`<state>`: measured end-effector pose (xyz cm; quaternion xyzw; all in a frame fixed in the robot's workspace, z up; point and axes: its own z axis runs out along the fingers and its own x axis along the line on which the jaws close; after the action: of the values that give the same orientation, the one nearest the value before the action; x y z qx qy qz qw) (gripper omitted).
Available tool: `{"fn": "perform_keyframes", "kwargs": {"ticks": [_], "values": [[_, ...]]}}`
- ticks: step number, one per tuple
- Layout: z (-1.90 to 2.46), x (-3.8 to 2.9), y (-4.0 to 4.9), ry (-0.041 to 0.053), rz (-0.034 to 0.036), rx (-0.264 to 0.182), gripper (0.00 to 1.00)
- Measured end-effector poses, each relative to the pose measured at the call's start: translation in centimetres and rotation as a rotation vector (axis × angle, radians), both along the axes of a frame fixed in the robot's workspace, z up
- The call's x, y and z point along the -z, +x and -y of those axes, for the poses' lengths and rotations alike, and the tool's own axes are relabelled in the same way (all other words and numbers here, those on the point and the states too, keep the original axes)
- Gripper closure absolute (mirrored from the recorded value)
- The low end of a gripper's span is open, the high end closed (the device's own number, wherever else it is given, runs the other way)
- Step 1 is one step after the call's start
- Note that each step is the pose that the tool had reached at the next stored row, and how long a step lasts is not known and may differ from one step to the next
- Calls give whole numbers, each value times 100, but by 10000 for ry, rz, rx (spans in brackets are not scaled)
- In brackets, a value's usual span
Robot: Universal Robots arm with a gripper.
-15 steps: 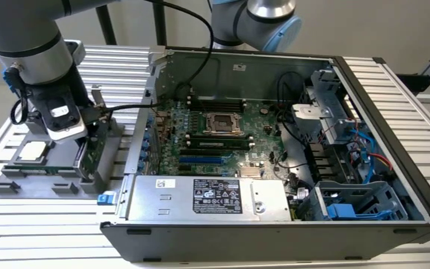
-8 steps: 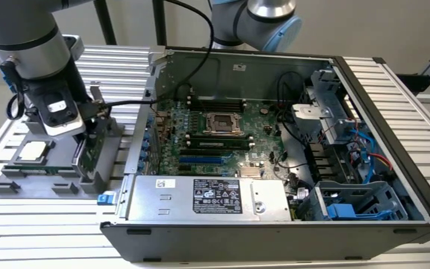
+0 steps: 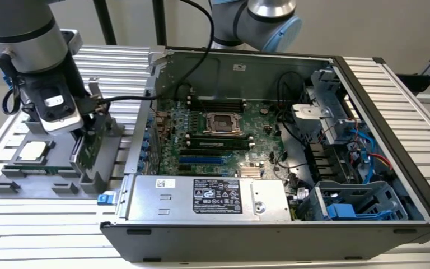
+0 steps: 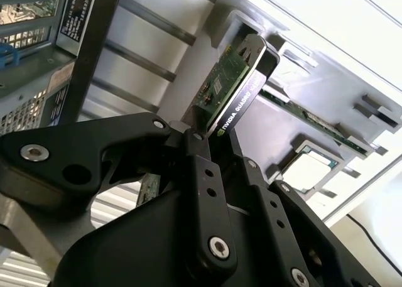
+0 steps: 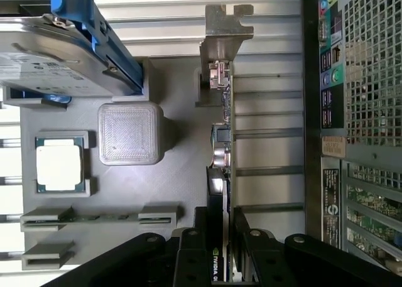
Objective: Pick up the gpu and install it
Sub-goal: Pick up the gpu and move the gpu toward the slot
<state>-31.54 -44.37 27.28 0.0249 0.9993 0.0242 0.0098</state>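
The gpu (image 3: 88, 150) is held on edge just above the grey parts holder (image 3: 20, 188), at the exterior view's left beside the open computer case (image 3: 394, 140). My gripper (image 3: 83, 128) holds it from above. In both wrist views the black fingers sit on either side of the card's edge and press against it, so the gripper (image 5: 220, 252) is shut on the gpu (image 5: 221, 142). The second wrist view shows the gripper (image 4: 210, 142) clamping the gpu (image 4: 229, 86), green board on one face and black cooler on the other. Its metal bracket (image 5: 223, 29) is at the far end.
The holder carries a processor (image 5: 59, 163), a memory stick (image 5: 100, 216) and a silver hard drive with blue rails (image 5: 56, 54). Inside the case lie the motherboard (image 3: 215, 129) with blue slots (image 3: 200, 159), a power supply (image 3: 208, 196) and a drive cage (image 3: 357, 204).
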Motion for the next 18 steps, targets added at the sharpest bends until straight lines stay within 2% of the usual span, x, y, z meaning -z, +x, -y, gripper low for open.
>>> {"fn": "perform_keyframes", "kwargs": {"ticks": [11,18], "values": [[0,-109,0,0,0,0,100],[0,-123,0,1,1,0,100]]}}
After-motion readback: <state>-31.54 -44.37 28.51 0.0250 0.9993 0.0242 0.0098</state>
